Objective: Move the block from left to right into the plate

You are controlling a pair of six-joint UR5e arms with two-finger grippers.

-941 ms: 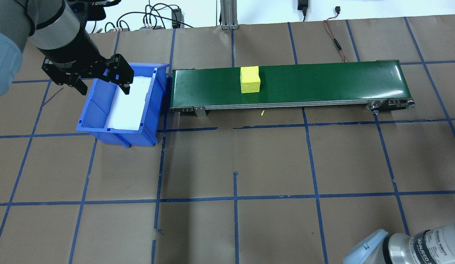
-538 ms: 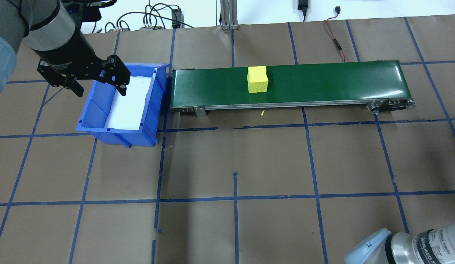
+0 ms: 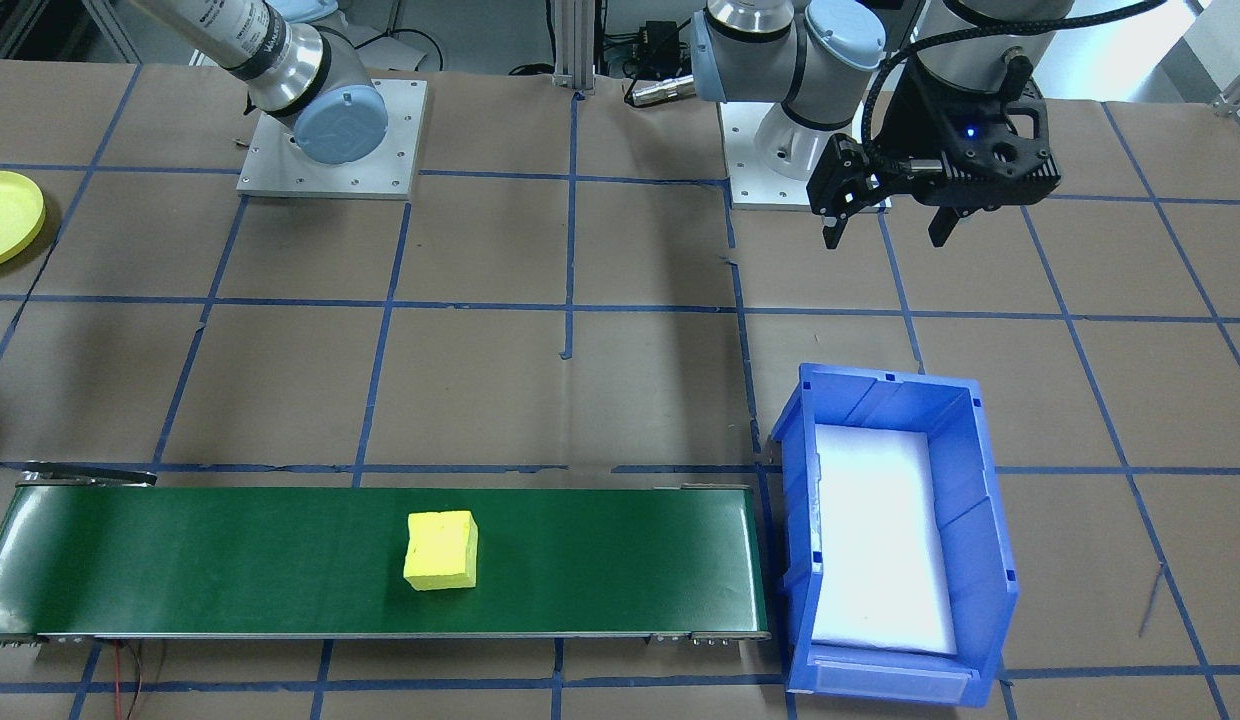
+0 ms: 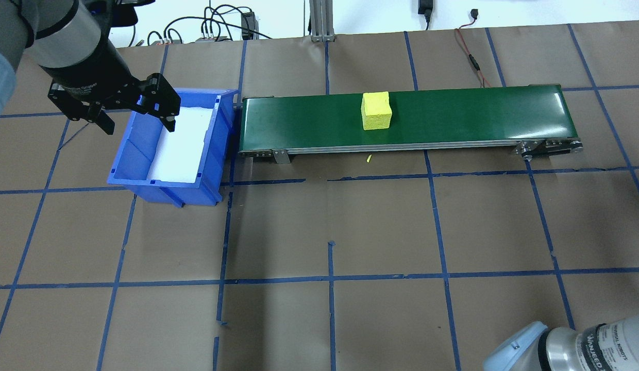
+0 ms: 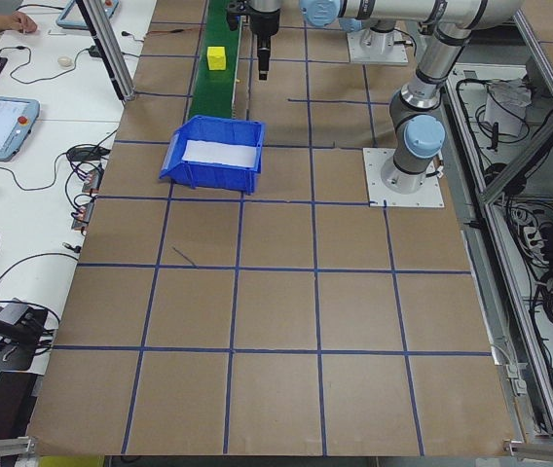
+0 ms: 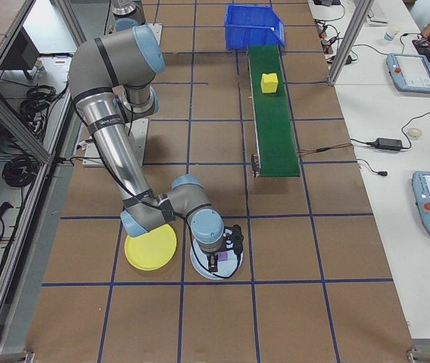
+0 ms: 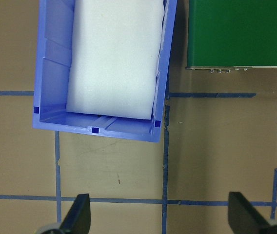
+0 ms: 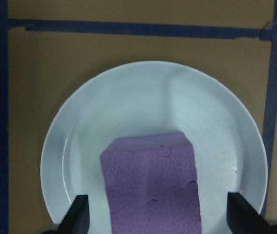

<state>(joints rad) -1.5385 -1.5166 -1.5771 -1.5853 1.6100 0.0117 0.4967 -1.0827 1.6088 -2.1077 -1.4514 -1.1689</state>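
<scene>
A yellow foam block [image 4: 376,110] [image 3: 442,550] rides on the green conveyor belt [image 4: 453,113], near its middle. My left gripper [image 4: 138,122] [image 3: 883,238] hangs open and empty above the table on the near side of the blue bin, far from the block. The yellow plate [image 6: 151,247] [image 3: 5,215] lies on the table at my right side, with nothing in it. Beside it, my right gripper [image 8: 159,214] [image 6: 226,253] is open, its fingers straddling a purple block [image 8: 150,185] that rests in a pale blue plate [image 8: 80,126].
The blue bin [image 4: 139,154] [image 7: 50,73] with a white foam liner stands at the belt's left end. Cables run along the table's far edge [image 4: 216,26]. Brown paper with blue tape lines covers the table.
The yellow block has travelled to the right along the belt. My left gripper has drifted slightly left and back, still open.
</scene>
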